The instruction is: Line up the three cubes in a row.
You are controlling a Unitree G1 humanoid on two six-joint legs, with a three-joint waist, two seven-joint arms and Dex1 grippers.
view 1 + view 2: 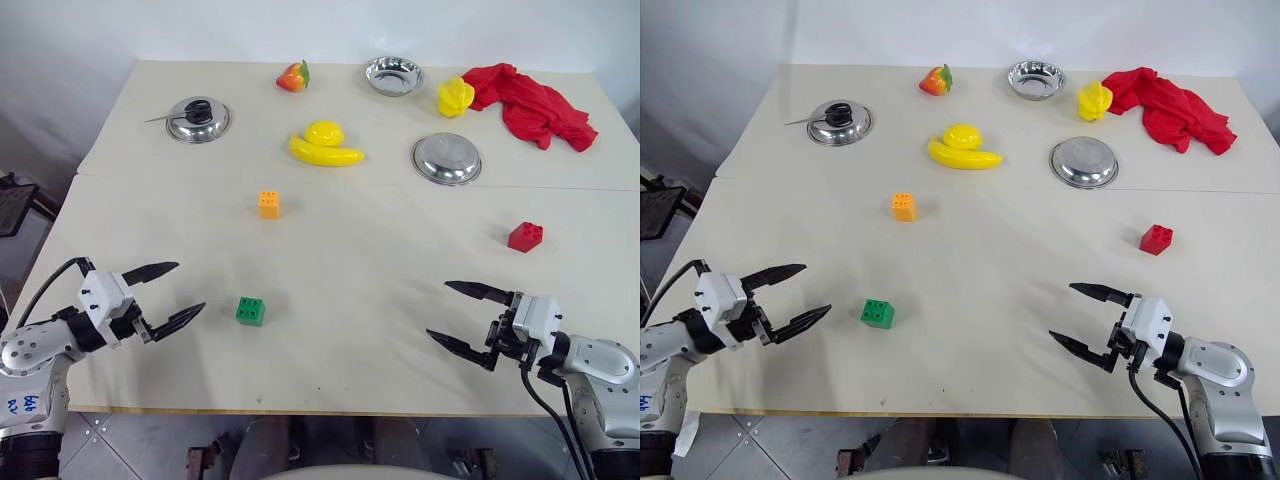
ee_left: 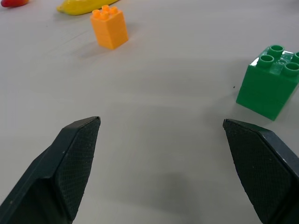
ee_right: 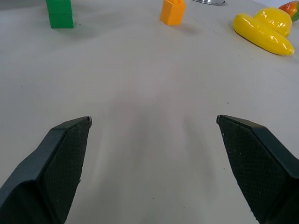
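Note:
Three studded cubes lie apart on the pale table (image 1: 340, 330). The orange cube (image 1: 269, 204) sits left of centre, the green cube (image 1: 250, 311) nearer the front edge, the red cube (image 1: 525, 236) off to the right. My left gripper (image 1: 172, 293) hovers open just left of the green cube, nothing between its fingers. The left wrist view shows the green cube (image 2: 269, 81) and orange cube (image 2: 110, 28) ahead of it. My right gripper (image 1: 458, 313) stands open and empty at the front right, below the red cube.
At the back of the table lie a yellow banana toy (image 1: 325, 153) with a lemon, a strawberry toy (image 1: 293, 76), a yellow toy pepper, a red cloth (image 1: 530, 104), two steel bowls (image 1: 446, 158), (image 1: 393, 75) and a steel lid (image 1: 198, 119). The table's front edge runs just below both grippers.

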